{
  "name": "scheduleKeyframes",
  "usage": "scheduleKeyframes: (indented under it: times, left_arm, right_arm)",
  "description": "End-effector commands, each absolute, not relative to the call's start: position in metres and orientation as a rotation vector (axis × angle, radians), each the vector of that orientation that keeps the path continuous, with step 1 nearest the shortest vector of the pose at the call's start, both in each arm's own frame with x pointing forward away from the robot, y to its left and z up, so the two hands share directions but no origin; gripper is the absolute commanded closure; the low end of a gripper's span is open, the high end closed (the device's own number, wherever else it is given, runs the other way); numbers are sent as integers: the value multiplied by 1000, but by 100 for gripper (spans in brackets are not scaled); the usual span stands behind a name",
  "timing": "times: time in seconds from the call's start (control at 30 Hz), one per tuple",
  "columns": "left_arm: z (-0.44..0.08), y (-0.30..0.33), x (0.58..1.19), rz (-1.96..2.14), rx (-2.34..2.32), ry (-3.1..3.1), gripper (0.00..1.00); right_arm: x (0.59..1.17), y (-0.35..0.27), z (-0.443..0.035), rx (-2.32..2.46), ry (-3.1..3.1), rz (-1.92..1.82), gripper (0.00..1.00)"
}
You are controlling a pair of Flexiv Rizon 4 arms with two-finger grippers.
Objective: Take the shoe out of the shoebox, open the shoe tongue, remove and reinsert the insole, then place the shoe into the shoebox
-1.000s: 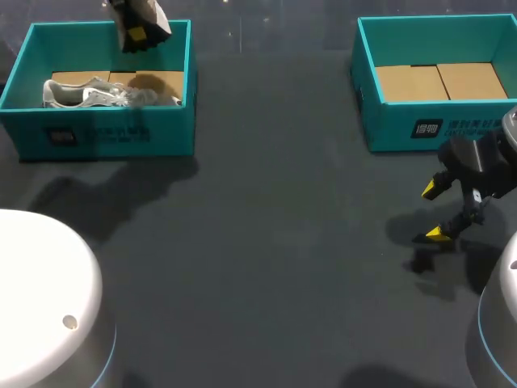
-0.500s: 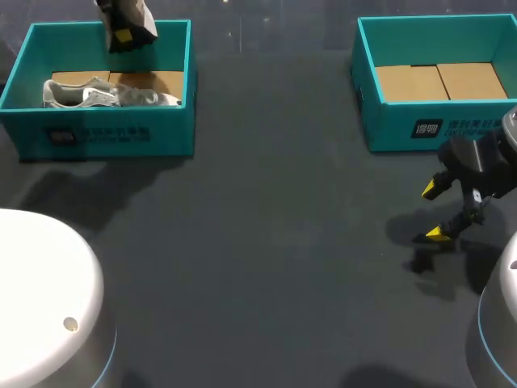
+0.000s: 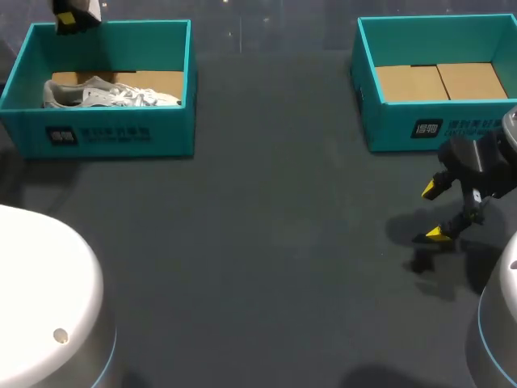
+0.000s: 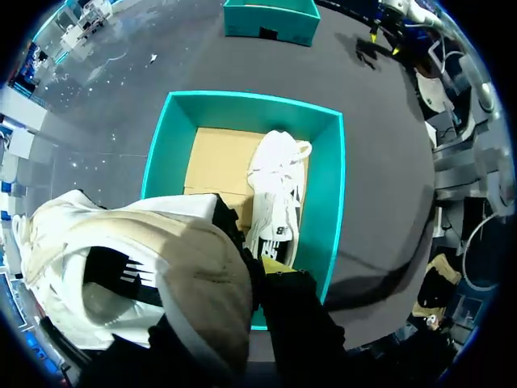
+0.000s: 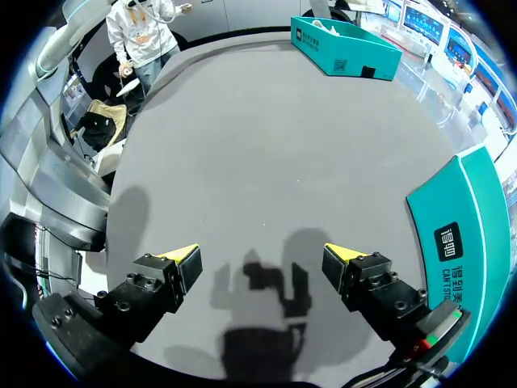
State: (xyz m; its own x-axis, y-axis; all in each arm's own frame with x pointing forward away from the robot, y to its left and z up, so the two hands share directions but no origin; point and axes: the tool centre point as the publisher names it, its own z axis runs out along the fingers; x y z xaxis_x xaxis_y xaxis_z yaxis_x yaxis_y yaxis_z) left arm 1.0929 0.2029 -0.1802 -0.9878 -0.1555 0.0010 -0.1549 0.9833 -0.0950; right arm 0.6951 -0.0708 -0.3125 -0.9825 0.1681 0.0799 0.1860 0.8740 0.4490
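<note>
Possibly set to drop the shoe (image 4: 121, 267), clamped in the left gripper (image 4: 257, 267) above the left shoebox (image 3: 109, 133), onto the other shoe (image 3: 109, 93) inside it through a slack hold on soft fabric, with the right gripper (image 3: 435, 212) splayed well apart from that box.

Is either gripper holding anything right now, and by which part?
Left gripper holds a white shoe; where it grips is hidden. Right gripper is open, empty.
</note>
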Motion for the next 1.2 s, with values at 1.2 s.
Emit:
scheduleKeyframes:
  times: [1.2]
  left_arm:
    - [-190,309,1125,56,1675,2661,100]
  right_arm:
    - [693,-71,-312,-285,-3007,-724,0]
